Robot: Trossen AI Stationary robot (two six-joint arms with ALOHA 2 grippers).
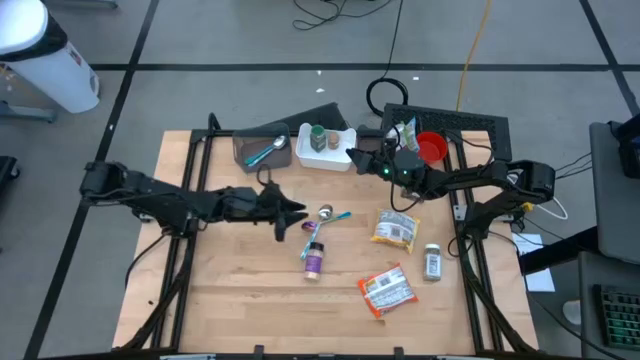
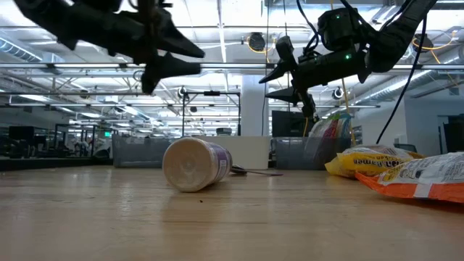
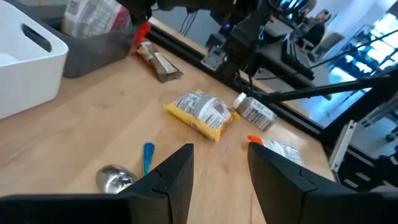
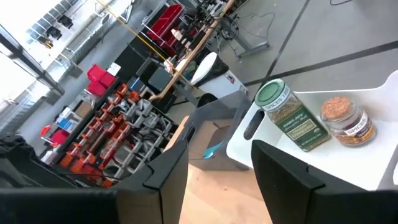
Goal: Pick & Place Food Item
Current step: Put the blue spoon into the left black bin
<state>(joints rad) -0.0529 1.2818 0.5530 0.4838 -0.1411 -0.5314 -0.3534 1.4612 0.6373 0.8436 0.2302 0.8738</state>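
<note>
Nearest the low camera, a purple-labelled jar [image 2: 194, 164] lies on its side on the wooden counter [image 1: 230, 290], round and free to roll at a careless nudge. Just beside it rest a steel spoon [image 1: 325, 213] with a blue handle. To one side of the jar lie the likeliest food items for this job: an orange snack packet [image 1: 386, 290], a yellow pouch [image 1: 394, 230] and a small spice bottle [image 1: 432, 262], all loose and close together, so a descent slightly off line could push one into its neighbour or pinch a crinkled edge that slips free on the lift.

Above the middle of the counter hangs the left hand [image 1: 292, 209], its fingers part-open with nothing between them; from its wrist view the spoon and yellow pouch lie ahead. Farther back the right hand [image 1: 358, 157] hovers, likewise part-open and empty, close to the white bin [image 1: 342, 160] that holds a green-capped jar [image 4: 287, 116] and a brown-capped jar [image 4: 346, 121]. A low sweep there could clip the bin's wall or topple the jars. Beyond stands a grey bin [image 1: 250, 152] with a teal spoon [image 1: 266, 152], and a red cup [image 1: 430, 148] at the counter's far edge. With both arms reaching toward the centre, a crossing move risks contact between them.
</note>
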